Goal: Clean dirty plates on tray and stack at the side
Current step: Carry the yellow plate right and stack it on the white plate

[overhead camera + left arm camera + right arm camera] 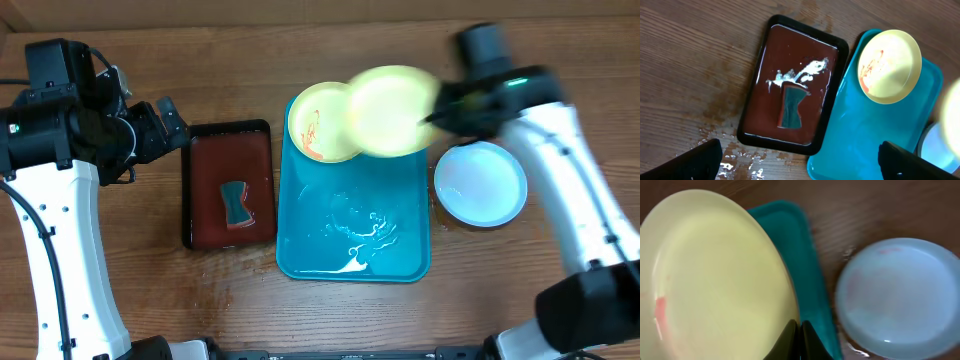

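Note:
The turquoise tray (pixel 300 240) lies at mid table, wet inside; it also shows in the left wrist view (pixel 860 130) and the right wrist view (pixel 805 265). A yellow-green plate (pixel 318 122) with red-orange smears rests on the tray's far left corner, seen too in the left wrist view (pixel 889 66). My right gripper (pixel 432 118) is shut on the rim of a second yellow-green plate (pixel 390 110), held blurred above the tray's far right corner; the right wrist view shows this plate (pixel 715 275) at the fingers (pixel 800 337). The pale blue plate (pixel 480 183) lies on the table right of the tray (pixel 895 295). My left gripper (pixel 800 162) is open and empty, high at the left.
A black tray with red-brown inside (pixel 205 185) lies left of the turquoise tray, holding a small sponge (pixel 236 204) and foam (pixel 800 72). Water spots wet the wood (pixel 740 160) by its near edge.

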